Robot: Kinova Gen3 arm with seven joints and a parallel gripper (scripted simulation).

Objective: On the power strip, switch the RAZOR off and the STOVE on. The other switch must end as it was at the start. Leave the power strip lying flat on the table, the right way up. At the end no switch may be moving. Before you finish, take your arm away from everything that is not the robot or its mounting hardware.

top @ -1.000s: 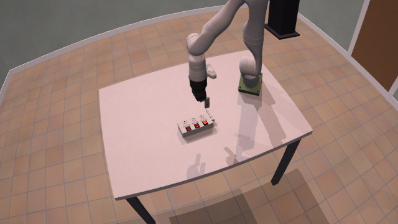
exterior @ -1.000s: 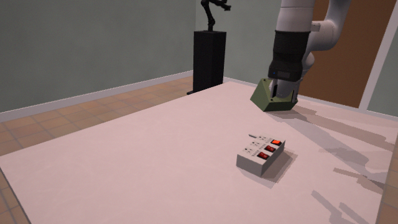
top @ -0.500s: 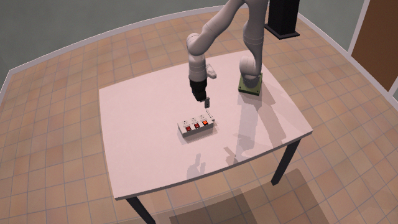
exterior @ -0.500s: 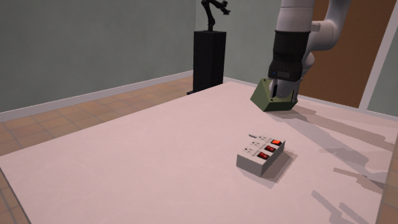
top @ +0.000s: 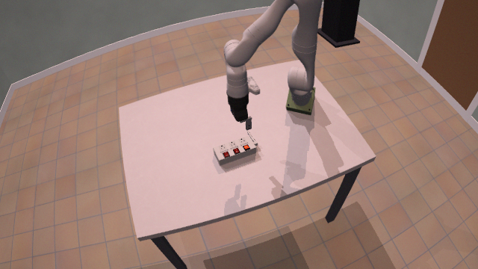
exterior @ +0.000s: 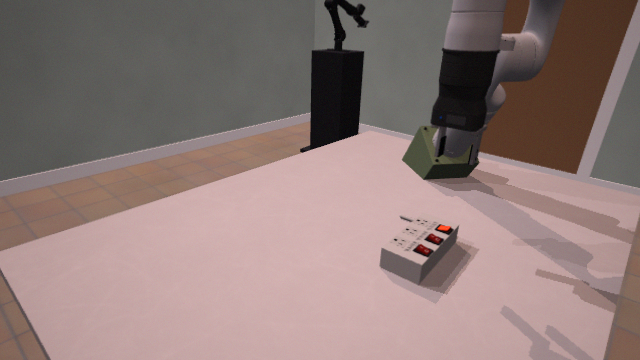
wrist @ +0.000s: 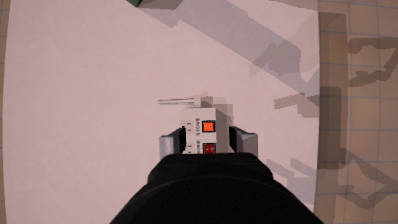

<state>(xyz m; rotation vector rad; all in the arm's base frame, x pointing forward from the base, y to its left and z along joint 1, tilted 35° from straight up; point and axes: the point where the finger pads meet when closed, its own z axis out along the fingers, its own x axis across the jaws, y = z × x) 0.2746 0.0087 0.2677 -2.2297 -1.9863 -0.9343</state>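
I have the gripper (wrist: 208, 142) spread wide and empty above the power strip (top: 236, 149), which lies flat mid-table, its end switch (top: 246, 147) apparently glowing brightest.

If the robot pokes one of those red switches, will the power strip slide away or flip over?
Probably not flip: the power strip is a low, wide block lying flat on the table. It might scoot a little, since nothing holds it and the tabletop looks smooth. The open gripper hangs above it, so a downward push should mostly pin it in place.
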